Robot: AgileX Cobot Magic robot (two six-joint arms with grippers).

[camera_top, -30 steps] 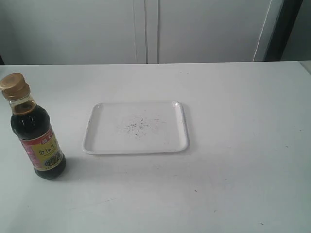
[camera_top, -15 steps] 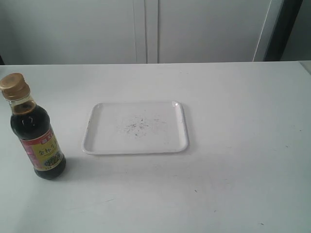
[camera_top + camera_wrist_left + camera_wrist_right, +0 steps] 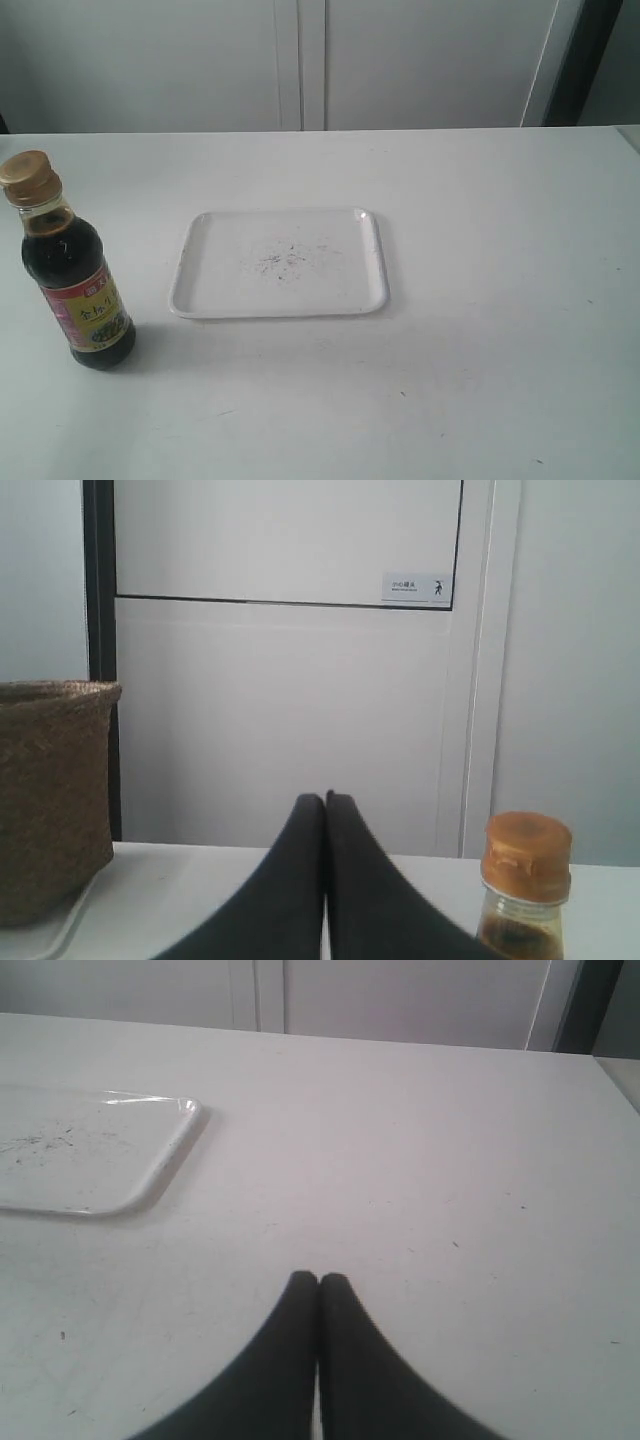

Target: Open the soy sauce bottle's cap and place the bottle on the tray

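The soy sauce bottle [image 3: 75, 290] stands upright at the table's left, its gold-brown cap [image 3: 29, 178] closed. The white tray [image 3: 280, 264] lies flat in the middle, with dark scuffs at its centre and nothing on it. Neither gripper appears in the exterior view. In the left wrist view my left gripper [image 3: 325, 800] is shut and holds nothing; the cap [image 3: 526, 854] and the bottle's neck [image 3: 520, 932] show just beside its fingers. My right gripper [image 3: 319, 1280] is shut too, low over bare table, with the tray's corner [image 3: 150, 1175] off to one side.
A woven brown basket [image 3: 50, 795] stands on the table at the edge of the left wrist view. White cabinet doors [image 3: 300, 60] rise behind the white table [image 3: 500, 300].
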